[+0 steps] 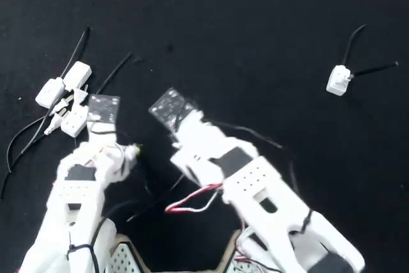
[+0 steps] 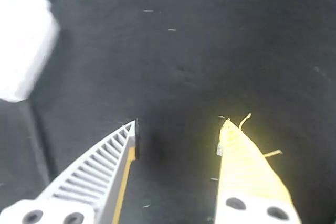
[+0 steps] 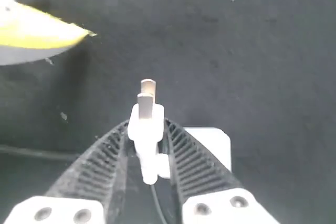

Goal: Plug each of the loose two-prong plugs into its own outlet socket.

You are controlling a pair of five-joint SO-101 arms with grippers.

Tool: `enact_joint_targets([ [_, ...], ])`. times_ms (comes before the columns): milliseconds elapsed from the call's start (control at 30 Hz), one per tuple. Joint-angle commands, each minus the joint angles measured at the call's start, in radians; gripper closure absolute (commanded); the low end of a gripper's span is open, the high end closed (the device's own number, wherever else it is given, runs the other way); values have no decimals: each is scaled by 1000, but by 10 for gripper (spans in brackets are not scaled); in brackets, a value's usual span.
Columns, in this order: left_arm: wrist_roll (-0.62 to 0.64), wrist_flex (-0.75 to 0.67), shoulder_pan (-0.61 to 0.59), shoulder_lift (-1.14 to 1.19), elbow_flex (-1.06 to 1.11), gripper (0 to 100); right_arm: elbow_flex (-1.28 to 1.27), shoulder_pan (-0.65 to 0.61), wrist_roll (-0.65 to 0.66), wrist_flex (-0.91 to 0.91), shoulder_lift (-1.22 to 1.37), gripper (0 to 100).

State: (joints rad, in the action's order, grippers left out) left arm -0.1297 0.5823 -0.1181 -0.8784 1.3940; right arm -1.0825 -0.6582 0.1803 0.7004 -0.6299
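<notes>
One plug (image 3: 147, 115) sits clamped in the right end effector (image 3: 147, 127), prongs forward.

A cluster of sockets (image 1: 62, 87) lies far left, one socket (image 1: 337, 81) far right.

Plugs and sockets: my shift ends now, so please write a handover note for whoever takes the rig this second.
Left tool: open, empty, beside the cluster of white pieces at the left of the high view.
Right tool: shut on a two-prong plug, prongs pointing outward.
Far right lies one more white piece trailing two cords, possibly an already joined pair; I cannot confirm it.
Done: one plug is in the grip.
Left: seat it in a socket, then pair the remaining loose pieces.
</notes>
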Motion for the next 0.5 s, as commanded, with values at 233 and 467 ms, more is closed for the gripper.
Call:
enact_joint_targets([
  [233,66,98,-31,-212,-74,748,-114,-68,-49,-325,39,988],
  [467,60,141,10,-644,108,748,-128,-175,-49,-331,39,988],
])
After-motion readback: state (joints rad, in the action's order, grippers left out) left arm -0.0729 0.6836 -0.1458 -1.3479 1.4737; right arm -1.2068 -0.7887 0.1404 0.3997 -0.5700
